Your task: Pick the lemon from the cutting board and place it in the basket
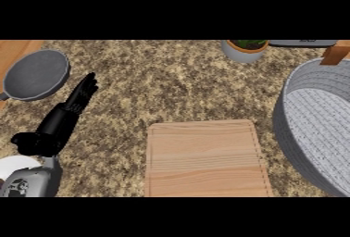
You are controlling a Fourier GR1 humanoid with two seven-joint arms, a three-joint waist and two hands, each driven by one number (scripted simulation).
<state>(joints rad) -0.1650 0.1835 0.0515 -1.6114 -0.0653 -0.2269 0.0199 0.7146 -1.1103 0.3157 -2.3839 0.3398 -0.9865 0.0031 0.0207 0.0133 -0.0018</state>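
Note:
The wooden cutting board [205, 159] lies at the lower middle of the counter, and its top is bare; no lemon shows anywhere in the head view. The big grey woven basket [311, 134] stands at the right edge, its inside showing only grey weave. My left hand [65, 115] rises at the left with straight fingers pointing up and away, holding nothing. My right hand does not show in the view.
A dark grey pan [35, 74] sits at the far left. A small potted plant [245, 48] stands at the back, with a grey object [301, 43] beside it. A wooden handle piece [336, 52] sits above the basket's rim. A white plate [17, 164] peeks out behind my left forearm.

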